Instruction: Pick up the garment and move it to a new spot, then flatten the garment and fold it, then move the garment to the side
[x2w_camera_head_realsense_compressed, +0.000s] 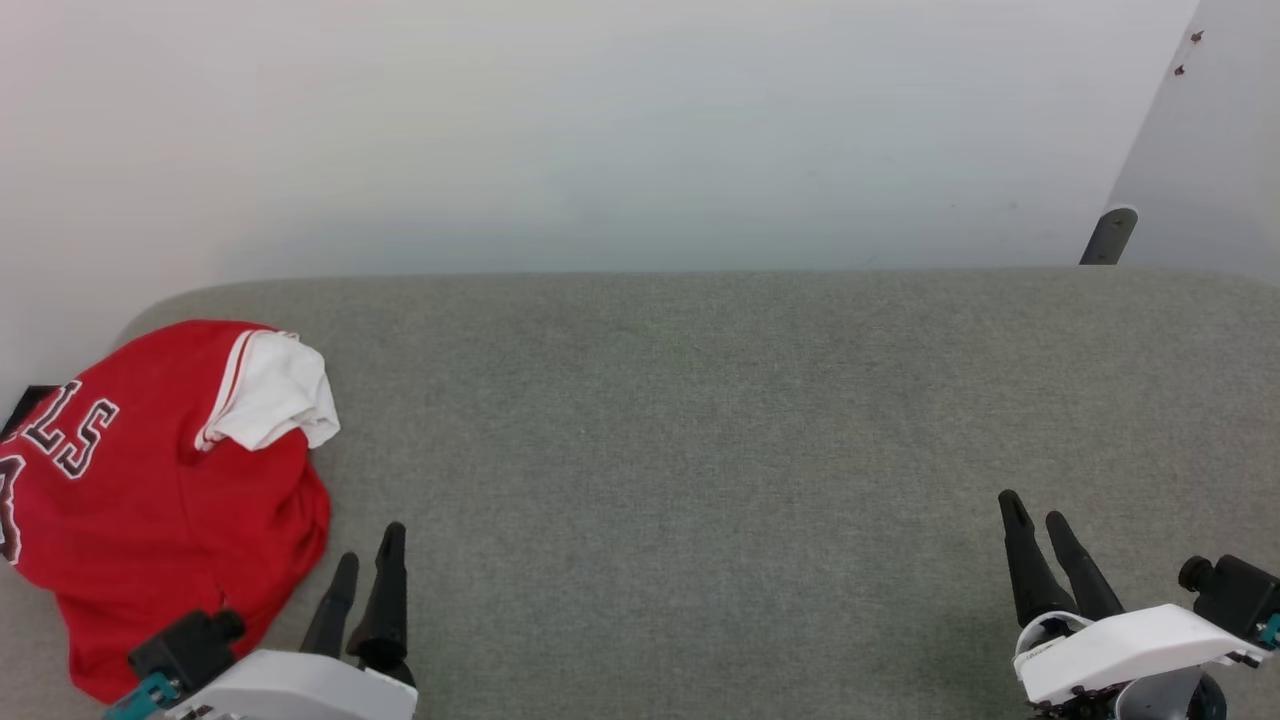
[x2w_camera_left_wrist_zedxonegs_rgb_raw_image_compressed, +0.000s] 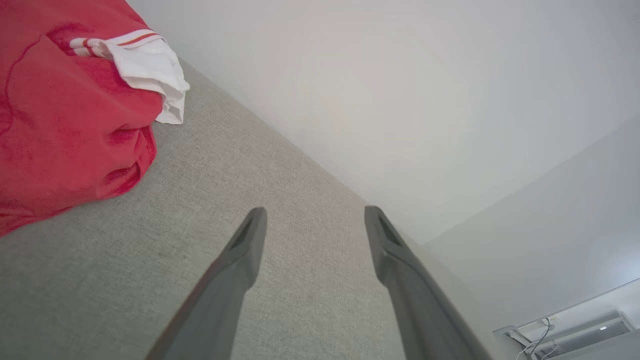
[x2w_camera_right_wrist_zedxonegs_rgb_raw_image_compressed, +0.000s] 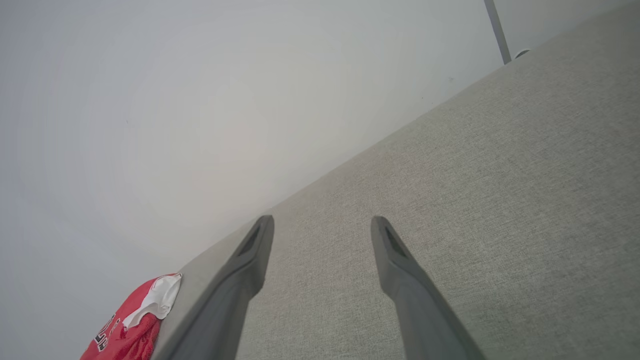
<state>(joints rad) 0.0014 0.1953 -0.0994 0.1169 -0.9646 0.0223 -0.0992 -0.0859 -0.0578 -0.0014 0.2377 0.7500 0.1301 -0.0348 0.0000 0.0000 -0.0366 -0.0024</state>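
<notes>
The crumpled red basketball jersey (x2w_camera_head_realsense_compressed: 150, 500) with a white sleeve lies bunched at the left edge of the grey fabric desk (x2w_camera_head_realsense_compressed: 700, 450). The left gripper (x2w_camera_head_realsense_compressed: 371, 543), just beside it, and the right gripper (x2w_camera_head_realsense_compressed: 1031, 507), well apart, spread their fingers wide, empty. Best pinch a thick red fold.

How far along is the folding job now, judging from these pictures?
Done: nothing visible; the garment lies bunched, not flat or folded, at the left end of the grey surface. In hand: nothing; the left end effector and right end effector are open and empty. Left: pick up, move, flatten, fold, set aside.
</notes>
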